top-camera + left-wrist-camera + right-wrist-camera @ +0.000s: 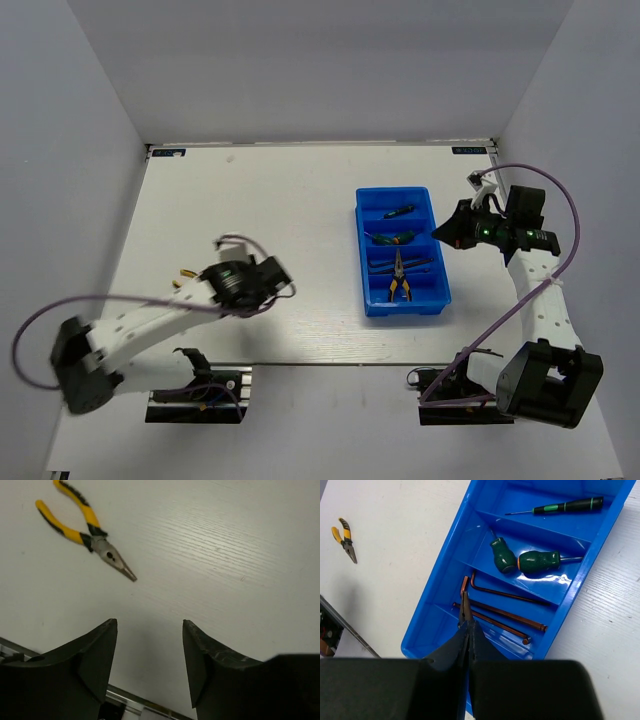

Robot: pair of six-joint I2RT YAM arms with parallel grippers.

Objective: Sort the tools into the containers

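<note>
The blue tray [405,307] stands right of centre and fills the right wrist view [432,615]. Its far section holds a thin black-and-green screwdriver [565,506]. The section after it holds two green-handled screwdrivers [540,560]. The third holds three hex keys [505,615]. Yellow-handled pliers [398,288] lie in the nearest section, their dark nose [465,605] showing past my right fingertips. My right gripper [468,625] is shut and empty above the tray's right edge [440,235]. A second pair of pliers [85,527] lies on the table by my left arm [183,277]. My left gripper [150,622] is open and empty above bare table.
White walls close in the table at the left, back and right. The arm mounting rails [195,395] run along the near edge, and one shows under my left fingers [130,700]. Cables loop from both arms.
</note>
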